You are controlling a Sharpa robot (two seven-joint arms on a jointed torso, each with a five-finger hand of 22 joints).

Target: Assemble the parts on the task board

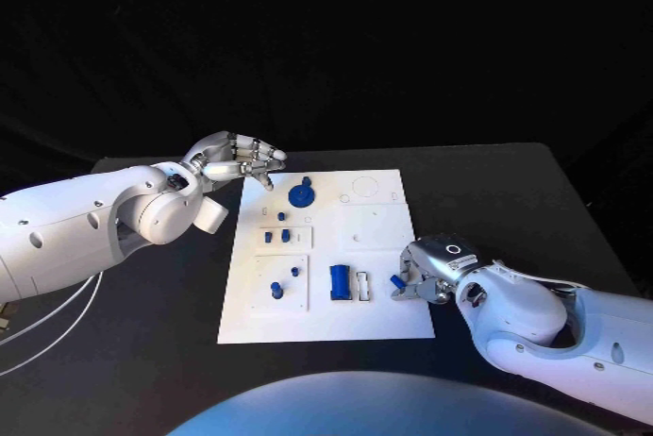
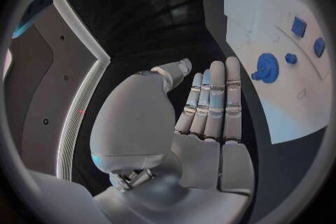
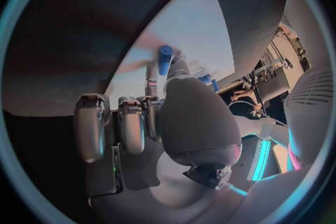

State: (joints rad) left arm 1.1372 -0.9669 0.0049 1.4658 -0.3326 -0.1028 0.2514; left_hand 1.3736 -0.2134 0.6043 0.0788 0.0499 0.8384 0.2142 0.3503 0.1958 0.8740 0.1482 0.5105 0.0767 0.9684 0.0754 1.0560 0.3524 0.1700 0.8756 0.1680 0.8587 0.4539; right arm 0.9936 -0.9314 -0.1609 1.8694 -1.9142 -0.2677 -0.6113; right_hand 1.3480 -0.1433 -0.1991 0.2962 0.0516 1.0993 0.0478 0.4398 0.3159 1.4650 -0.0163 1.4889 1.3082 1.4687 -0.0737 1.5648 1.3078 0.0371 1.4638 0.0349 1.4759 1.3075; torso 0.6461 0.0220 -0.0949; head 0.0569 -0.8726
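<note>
No writing readable on the white task board (image 1: 388, 327) — it sits mid-counter (image 1: 544, 200), black all round. The right robot hand (image 1: 428, 271), at the board's near right edge, pinches a small blue part (image 3: 164, 60). The left robot hand (image 1: 234, 159) hovers off the board's far left corner, fingers straight, holding nothing — blue gear (image 1: 302, 192) just beside.

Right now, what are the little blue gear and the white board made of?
The blue gear looks like matte plastic: even colour, moulded teeth, no shine. The white task board seems a thin, flat, matte sheet, perhaps plastic or painted metal; I cannot tell which.
</note>
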